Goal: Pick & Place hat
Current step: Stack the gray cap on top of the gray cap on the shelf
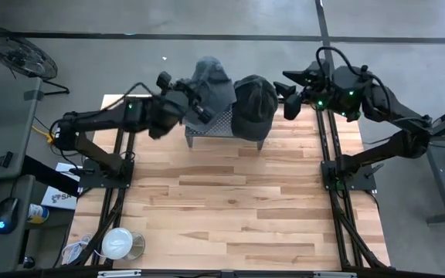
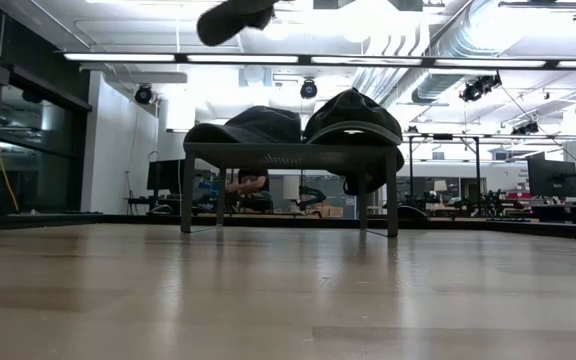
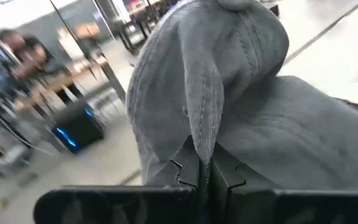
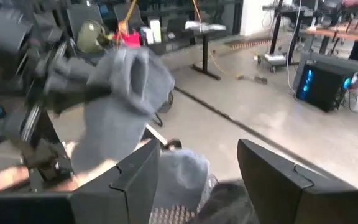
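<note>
So the left gripper (image 1: 204, 110) has its fingers clamped on a fold of the soft grey ribbed-fabric hat (image 1: 213, 83), which hangs in the air above the small perforated metal rack (image 1: 221, 123) at the far edge of the light wooden plank counter (image 1: 230, 201). The hat's bulk lies away from the fingers toward the counter's far edge, so the left arm is clearly the one on it. The right gripper (image 1: 290, 99) sits just beside the rounded dark cloth cap (image 1: 254, 104) with its fingers apart, touching nothing as far as I can tell.
</note>
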Tool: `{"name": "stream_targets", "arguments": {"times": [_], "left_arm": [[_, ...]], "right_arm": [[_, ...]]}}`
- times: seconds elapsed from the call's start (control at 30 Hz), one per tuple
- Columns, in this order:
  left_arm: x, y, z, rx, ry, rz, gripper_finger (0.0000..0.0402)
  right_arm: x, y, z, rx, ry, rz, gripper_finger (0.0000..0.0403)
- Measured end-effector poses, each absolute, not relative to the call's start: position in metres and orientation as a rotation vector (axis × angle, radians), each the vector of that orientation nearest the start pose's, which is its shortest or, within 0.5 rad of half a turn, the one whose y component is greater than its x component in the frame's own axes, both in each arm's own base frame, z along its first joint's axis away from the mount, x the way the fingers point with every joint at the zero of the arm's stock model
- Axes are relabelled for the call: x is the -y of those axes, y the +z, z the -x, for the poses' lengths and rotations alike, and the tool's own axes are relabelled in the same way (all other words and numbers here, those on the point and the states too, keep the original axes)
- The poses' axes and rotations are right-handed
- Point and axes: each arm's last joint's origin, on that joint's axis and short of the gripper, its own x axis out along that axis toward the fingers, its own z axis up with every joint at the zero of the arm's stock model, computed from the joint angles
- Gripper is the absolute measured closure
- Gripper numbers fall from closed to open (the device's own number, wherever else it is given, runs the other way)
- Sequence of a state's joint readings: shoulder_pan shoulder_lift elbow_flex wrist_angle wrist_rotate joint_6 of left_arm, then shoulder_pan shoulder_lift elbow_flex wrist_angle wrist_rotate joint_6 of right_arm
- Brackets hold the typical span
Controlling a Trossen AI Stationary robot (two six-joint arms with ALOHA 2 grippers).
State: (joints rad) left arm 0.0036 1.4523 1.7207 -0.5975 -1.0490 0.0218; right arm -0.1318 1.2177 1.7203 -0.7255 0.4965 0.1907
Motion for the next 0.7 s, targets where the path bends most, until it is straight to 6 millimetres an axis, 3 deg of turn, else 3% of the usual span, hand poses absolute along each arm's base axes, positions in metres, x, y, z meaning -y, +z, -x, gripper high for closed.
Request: {"name": "stream_targets", "arguments": {"times": [0.33, 0.7], "left_arm": [[-0.092, 0.442, -0.267, -0.448, 0.888, 0.184, 0.0401], [-0.139, 0.43, -0.241, -0.522, 0.828, 0.539, 0.0401]], "right_arm": [[0.04, 0.493, -0.198, -0.248, -0.657, -0.154, 0.0194], [0.04, 0.487, -0.195, -0.307, -0.667, -0.174, 0.0194]]}}
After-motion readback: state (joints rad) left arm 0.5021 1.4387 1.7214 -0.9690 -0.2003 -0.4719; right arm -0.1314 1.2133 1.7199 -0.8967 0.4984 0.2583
